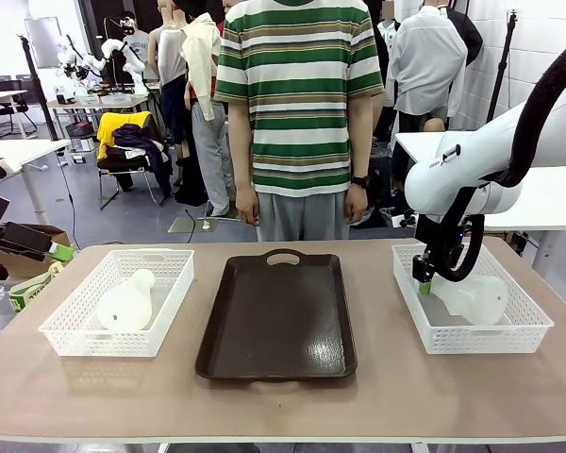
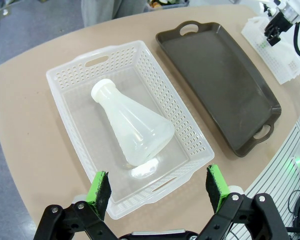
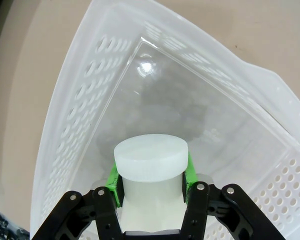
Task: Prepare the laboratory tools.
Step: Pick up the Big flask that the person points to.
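Observation:
A frosted conical flask (image 1: pixel 124 304) lies on its side in the left white basket (image 1: pixel 71 326). In the left wrist view that flask (image 2: pixel 132 127) lies below my open left gripper (image 2: pixel 157 187), which hovers above the basket's (image 2: pixel 190 135) near end. The second flask (image 1: pixel 476 297) lies in the right basket (image 1: pixel 538 326). My right gripper (image 1: pixel 424 281) reaches down into that basket. In the right wrist view its green pads (image 3: pixel 113 179) are shut on the flask's neck, just under the white rim (image 3: pixel 150 155).
A dark brown tray (image 1: pixel 276 316) sits between the two baskets at the table's middle. A person in a green striped shirt (image 1: pixel 297 94) stands at the far edge, hands at their sides. The right basket's wall (image 3: pixel 85 95) rises close around the gripper.

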`<state>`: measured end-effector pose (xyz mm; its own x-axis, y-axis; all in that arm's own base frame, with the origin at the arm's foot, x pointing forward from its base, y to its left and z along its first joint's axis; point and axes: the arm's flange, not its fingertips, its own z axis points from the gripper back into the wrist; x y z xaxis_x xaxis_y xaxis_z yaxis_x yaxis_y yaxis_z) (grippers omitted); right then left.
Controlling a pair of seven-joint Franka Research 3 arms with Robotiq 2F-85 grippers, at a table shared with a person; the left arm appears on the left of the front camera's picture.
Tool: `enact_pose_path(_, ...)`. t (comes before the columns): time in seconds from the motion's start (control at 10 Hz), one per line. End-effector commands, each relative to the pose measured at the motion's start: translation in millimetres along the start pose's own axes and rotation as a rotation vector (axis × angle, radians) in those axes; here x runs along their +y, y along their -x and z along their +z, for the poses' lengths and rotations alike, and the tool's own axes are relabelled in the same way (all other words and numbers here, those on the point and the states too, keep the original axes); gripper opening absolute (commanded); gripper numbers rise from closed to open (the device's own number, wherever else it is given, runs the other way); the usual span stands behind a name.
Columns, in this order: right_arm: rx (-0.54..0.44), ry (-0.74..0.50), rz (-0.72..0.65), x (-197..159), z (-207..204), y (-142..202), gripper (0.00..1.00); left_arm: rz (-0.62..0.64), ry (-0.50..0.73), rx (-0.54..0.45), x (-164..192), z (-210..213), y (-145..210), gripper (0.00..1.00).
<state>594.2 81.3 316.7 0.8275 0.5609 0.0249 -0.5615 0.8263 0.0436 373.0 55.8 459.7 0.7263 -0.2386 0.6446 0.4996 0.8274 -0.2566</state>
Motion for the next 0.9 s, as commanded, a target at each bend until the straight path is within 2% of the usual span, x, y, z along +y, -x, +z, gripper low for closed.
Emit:
enact_pose_path(0.0,-0.017,0.008,-0.001,-1.2,0.2,-1.9,0.00,-0.007,0.019,-0.009,2.5,-1.3,1.1,1.00)
enact_pose_path(0.8,-0.017,0.008,-0.001,-1.2,0.2,-1.9,0.00,-0.007,0.019,-0.009,2.5,-1.3,1.1,1.00)
